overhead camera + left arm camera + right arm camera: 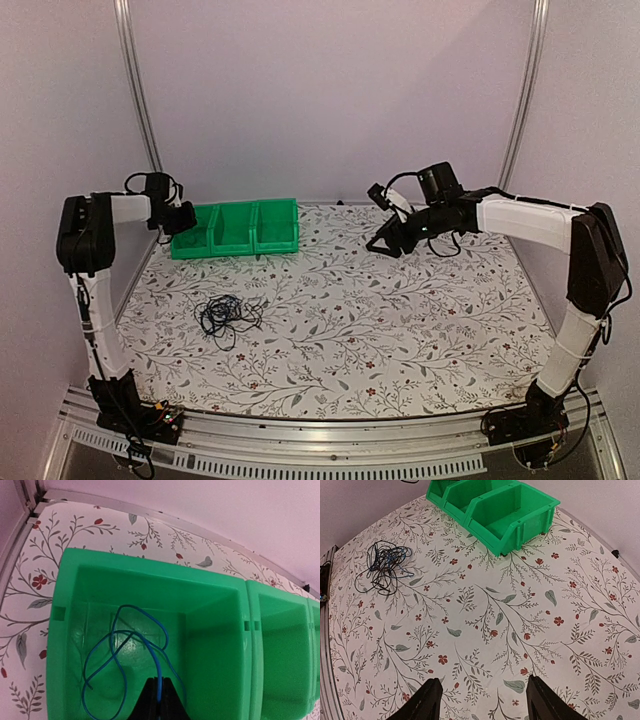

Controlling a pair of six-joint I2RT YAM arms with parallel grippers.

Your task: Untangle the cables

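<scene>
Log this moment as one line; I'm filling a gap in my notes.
left pincer: shut on blue cable, over leftmost green bin | right pincer: open, empty | cable bundle: on table

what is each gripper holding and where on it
The left gripper is shut on a thin blue cable, pinching one strand above the leftmost green bin, loops hanging inside. The right gripper is open and holds nothing.

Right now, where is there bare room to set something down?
Bare: the floral tabletop between the tangled thin dark cables and the right arm. Crowded: far left, three joined green plastic bins, left gripper holding a thin blue wire there.
</scene>
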